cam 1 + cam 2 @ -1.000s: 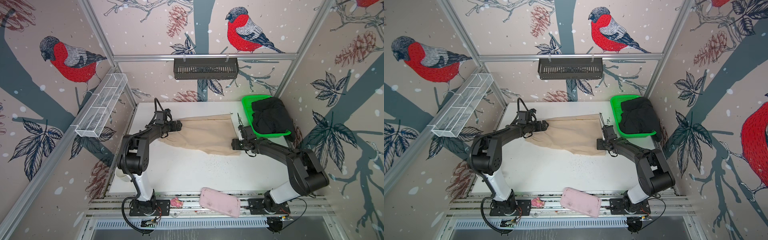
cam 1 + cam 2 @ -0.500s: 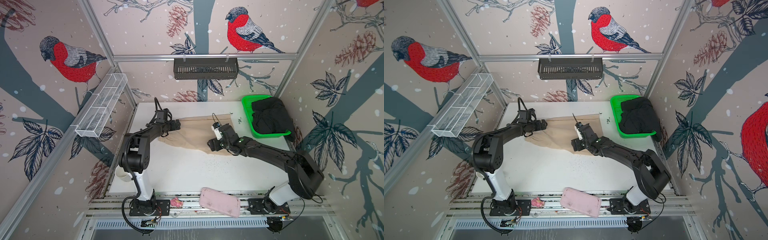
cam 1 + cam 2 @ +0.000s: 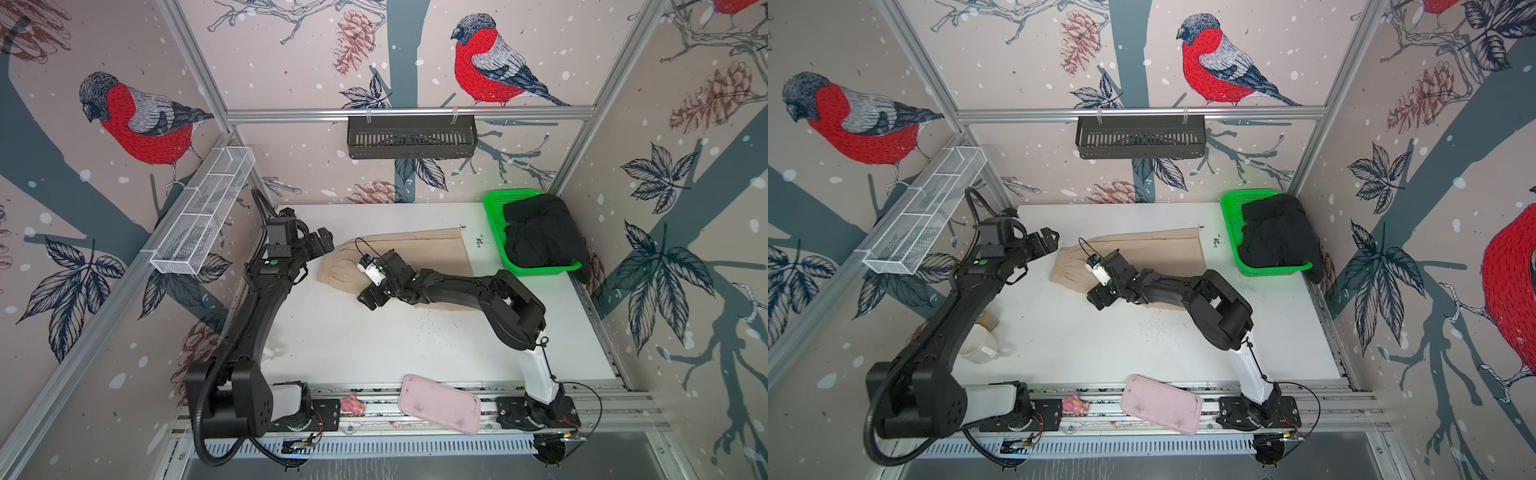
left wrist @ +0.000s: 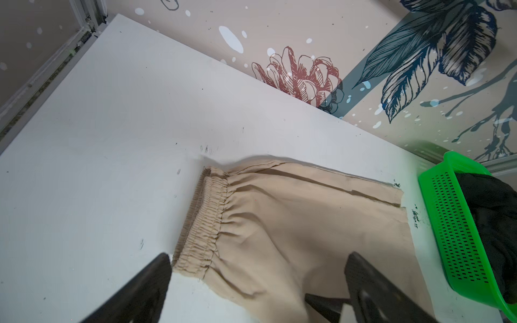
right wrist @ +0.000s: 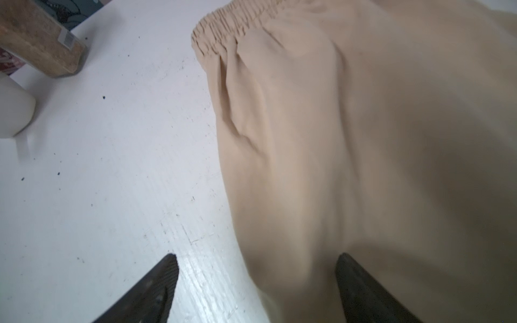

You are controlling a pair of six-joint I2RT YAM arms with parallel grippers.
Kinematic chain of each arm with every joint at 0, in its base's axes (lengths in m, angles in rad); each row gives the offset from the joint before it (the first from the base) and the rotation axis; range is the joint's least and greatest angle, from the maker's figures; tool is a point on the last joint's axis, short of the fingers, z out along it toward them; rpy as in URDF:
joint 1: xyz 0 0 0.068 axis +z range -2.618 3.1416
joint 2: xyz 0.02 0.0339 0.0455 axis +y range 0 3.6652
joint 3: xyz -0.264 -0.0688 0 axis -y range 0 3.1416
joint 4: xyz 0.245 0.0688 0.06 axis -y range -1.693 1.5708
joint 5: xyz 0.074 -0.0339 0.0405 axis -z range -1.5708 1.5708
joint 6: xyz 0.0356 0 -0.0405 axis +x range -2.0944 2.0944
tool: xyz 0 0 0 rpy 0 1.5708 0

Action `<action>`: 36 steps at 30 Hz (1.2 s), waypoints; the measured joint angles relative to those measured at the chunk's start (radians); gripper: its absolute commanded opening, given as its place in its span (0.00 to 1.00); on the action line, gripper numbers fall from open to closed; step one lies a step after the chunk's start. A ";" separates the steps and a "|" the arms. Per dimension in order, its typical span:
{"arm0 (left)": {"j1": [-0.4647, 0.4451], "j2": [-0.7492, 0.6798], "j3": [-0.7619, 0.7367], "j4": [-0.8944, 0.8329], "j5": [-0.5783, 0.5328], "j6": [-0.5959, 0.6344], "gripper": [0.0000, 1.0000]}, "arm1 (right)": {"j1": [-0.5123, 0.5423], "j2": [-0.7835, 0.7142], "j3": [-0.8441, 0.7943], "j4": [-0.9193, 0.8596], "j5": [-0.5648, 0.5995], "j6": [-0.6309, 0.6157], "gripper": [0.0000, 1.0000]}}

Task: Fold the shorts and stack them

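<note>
The beige shorts [image 3: 419,253] [image 3: 1150,253] lie flat on the white table [image 3: 332,340], gathered waistband to the left. My left gripper [image 3: 325,243] [image 4: 258,261] hovers open just left of the waistband [image 4: 207,221], with nothing between its fingers. My right gripper [image 3: 370,296] [image 5: 257,259] reaches across the shorts to their near left edge. It is open: one fingertip [image 5: 167,268] stands over bare table, the other over the cloth [image 5: 363,139], which is not pinched. The black shorts [image 3: 540,232] [image 3: 1275,232] lie crumpled in the green basket [image 3: 494,216].
A pink tray [image 3: 440,409] and a small pink toy [image 3: 351,404] rest on the front rail. A white mug [image 3: 978,343] and a wooden block [image 3: 988,320] sit at the table's left edge. A black rack [image 3: 411,137] hangs on the back wall, a white wire shelf [image 3: 203,216] on the left.
My right gripper swept left from the shorts' near right corner across the cloth to their left part, opening wider on the way. The left gripper moved left off the shorts, opening wider, to just left of the waistband.
</note>
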 measured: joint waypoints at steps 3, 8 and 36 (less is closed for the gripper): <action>0.016 -0.076 -0.024 -0.016 -0.018 0.000 0.97 | 0.002 0.004 -0.021 -0.024 -0.066 -0.053 0.86; 0.024 -0.101 -0.023 -0.038 -0.031 0.006 0.97 | 0.002 -0.053 -0.117 -0.065 -0.149 -0.140 0.83; 0.252 -0.163 -0.051 -0.151 0.149 0.024 0.97 | 0.316 -0.032 -0.019 0.026 0.468 -0.446 0.99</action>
